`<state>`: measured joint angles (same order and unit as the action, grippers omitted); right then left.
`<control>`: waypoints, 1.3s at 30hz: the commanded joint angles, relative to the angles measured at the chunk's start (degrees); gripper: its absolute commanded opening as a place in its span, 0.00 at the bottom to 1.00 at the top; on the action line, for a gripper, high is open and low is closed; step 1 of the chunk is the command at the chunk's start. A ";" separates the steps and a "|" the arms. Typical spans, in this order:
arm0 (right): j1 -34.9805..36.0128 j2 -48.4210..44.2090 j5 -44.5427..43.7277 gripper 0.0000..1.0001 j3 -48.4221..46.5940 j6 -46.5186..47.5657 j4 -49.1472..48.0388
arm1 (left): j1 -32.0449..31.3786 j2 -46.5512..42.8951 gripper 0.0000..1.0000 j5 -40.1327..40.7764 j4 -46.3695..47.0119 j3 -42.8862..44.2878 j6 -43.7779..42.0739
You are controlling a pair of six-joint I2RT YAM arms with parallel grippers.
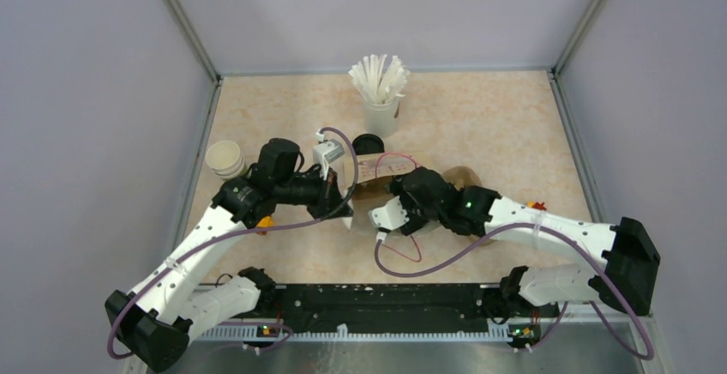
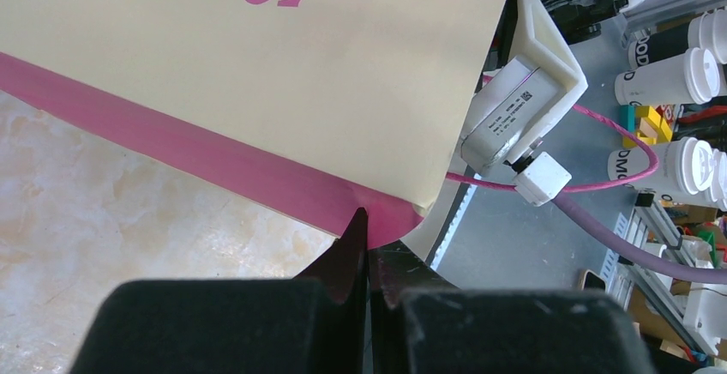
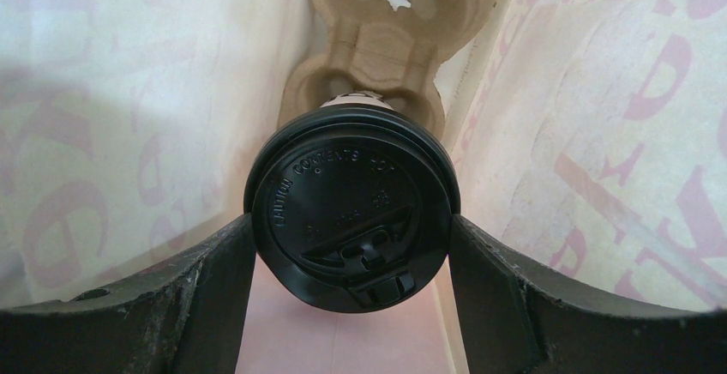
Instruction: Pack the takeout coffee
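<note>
Presently the right gripper (image 3: pixel 351 230) clamps the takeout coffee (image 3: pixel 350 207) by its lid rim inside the paper bag (image 3: pixel 120 99), cup axis in line with the pulp cup carrier (image 3: pixel 377 57) beneath, while the left gripper (image 2: pixel 367 241) pinches the bag's pink edge.

Lettering on lid and bag
"CAUTION CONTENTS HOT" arcs from nine to one o'clock on the takeout coffee (image 3: pixel 351 211) lid; the paper bag (image 2: pixel 257 65) bears pink letters, cropped, unreadable.
</note>
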<state>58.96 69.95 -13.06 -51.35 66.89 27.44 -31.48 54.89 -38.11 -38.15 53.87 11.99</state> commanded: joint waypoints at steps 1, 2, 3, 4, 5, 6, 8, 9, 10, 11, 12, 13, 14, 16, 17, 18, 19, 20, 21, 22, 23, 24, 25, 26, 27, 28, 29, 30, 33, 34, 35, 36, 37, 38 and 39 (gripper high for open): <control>-0.73 -0.06 -1.65 0.64 1.17 0.80 -2.12 | -0.02 -0.35 0.00 -1.24 0.67 0.21 -0.57; -0.77 -0.12 -1.70 0.64 1.39 0.66 -2.76 | -0.06 -0.32 0.00 -1.30 0.70 0.15 -0.49; -0.74 -0.31 -1.52 0.64 1.61 0.50 -3.49 | -0.06 -0.31 0.00 -1.34 0.79 0.06 -0.41; -0.77 -0.44 -1.18 0.64 1.75 0.33 -4.28 | -0.07 -0.31 0.00 -1.39 0.86 -0.03 -0.32; -0.73 -0.54 -1.17 0.64 1.92 0.24 -4.81 | -0.07 -0.36 0.00 -1.46 0.88 -0.07 -0.26; -0.76 -0.42 -1.39 0.63 2.02 0.33 -5.19 | -0.03 -0.32 0.00 -1.54 0.96 -0.15 -0.22; -0.73 -0.26 -1.37 0.63 2.39 0.25 -5.67 | -0.07 -0.25 0.00 -1.62 1.14 -0.23 -0.13; -0.73 -0.26 -1.31 0.63 2.81 0.31 -6.13 | -0.07 -0.23 0.00 -1.64 1.13 -0.24 -0.12; -0.82 -0.26 -1.24 0.63 3.10 0.25 -6.40 | -0.06 -0.20 0.00 -1.65 1.16 -0.25 -0.11; -0.80 -0.26 -1.19 0.63 3.36 0.24 -6.54 | -0.07 -0.22 0.00 -1.73 1.13 -0.18 -0.12; -0.91 -0.14 -1.31 0.63 3.63 0.19 -6.82 | -0.06 -0.29 0.00 -1.77 1.11 -0.23 -0.05; -0.96 -0.09 -1.48 0.63 3.89 0.14 -7.02 | -0.05 -0.31 0.00 -1.76 1.15 -0.21 0.01; -1.06 -0.05 -1.47 0.63 4.16 0.09 -7.28 | -0.06 -0.38 0.00 -1.83 1.15 -0.32 0.05; -1.19 0.16 -1.49 0.63 4.61 0.05 -7.83 | -0.07 -0.47 0.00 -2.01 1.15 -0.50 0.13; -1.35 0.27 -1.49 0.63 4.67 0.03 -8.01 | -0.03 -0.50 0.00 -2.04 1.11 -0.58 0.14; -1.55 0.53 -1.49 0.63 4.76 0.00 -8.18 | -0.06 -0.50 0.00 -2.09 1.07 -0.60 0.14; -1.69 0.80 -1.64 0.63 4.77 0.03 -8.26 | -0.06 -0.57 0.00 -2.07 1.00 -0.59 0.14; -1.93 1.11 -1.83 0.63 4.73 0.01 -8.41 | -0.06 -0.66 0.00 -2.16 0.98 -0.60 0.18; -2.12 1.41 -1.84 0.64 4.69 -0.05 -8.54 | -0.04 -0.68 0.00 -2.18 1.05 -0.60 0.22; -2.28 1.56 -1.76 0.64 4.75 -0.09 -8.81 | -0.04 -0.67 0.00 -2.17 1.06 -0.60 0.30; -2.44 1.72 -1.69 0.64 4.77 -0.02 -8.89 | -0.04 -0.65 0.00 -2.24 1.02 -0.58 0.31; -2.54 1.91 -1.63 0.64 4.84 -0.01 -9.09 | -0.06 -0.66 0.00 -2.34 0.98 -0.60 0.32; -2.64 2.07 -1.70 0.64 4.86 -0.09 -9.28 | -0.07 -0.67 0.00 -2.35 0.97 -0.60 0.32; -2.74 2.30 -1.71 0.64 4.86 -0.02 -9.40 | -0.07 -0.67 0.00 -2.34 0.91 -0.60 0.32; -2.79 2.52 -1.72 0.64 4.86 -0.01 -9.34 | -0.07 -0.67 0.00 -2.29 0.88 -0.60 0.32; -2.87 2.70 -1.82 0.65 4.86 0.01 -9.42 | -0.07 -0.67 0.00 -2.32 0.82 -0.68 0.32; -2.93 2.77 -1.86 0.65 4.90 0.05 -9.63 | -0.07 -0.71 0.00 -2.28 0.73 -0.69 0.32; -3.01 2.87 -1.96 0.65 5.06 -0.06 -9.97 | -0.02 -0.68 0.00 -2.25 0.71 -0.73 0.32; -3.06 3.23 -1.90 0.66 5.41 -0.08 -10.05 | -0.07 -0.67 0.00 -2.35 0.65 -0.86 0.32; -3.14 3.30 -1.88 0.66 5.58 -0.03 -10.16 | 0.00 -0.67 0.00 -2.38 0.61 -0.80 0.32; -3.22 3.34 -1.88 0.66 5.76 -0.15 -10.21 | -0.04 -0.65 0.00 -2.38 0.62 -0.75 0.32; -3.30 3.41 -1.89 0.66 5.88 -0.19 -10.25 | -0.05 -0.66 0.00 -2.34 0.62 -0.78 0.32; -3.44 3.32 -1.88 0.66 5.99 -0.28 -10.39 | -0.07 -0.67 0.00 -2.36 0.62 -0.78 0.39; -3.54 3.34 -1.89 0.66 6.08 -0.28 -10.44 | -0.06 -0.67 0.00 -2.39 0.62 -0.74 0.45; -3.58 3.41 -1.88 0.66 6.16 -0.33 -10.53 | -0.04 -0.69 0.00 -2.36 0.58 -0.67 0.49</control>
<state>57.06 72.34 -13.74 -46.59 66.94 16.58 -31.48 54.89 -38.09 -38.13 53.15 12.05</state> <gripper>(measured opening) 0.741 0.005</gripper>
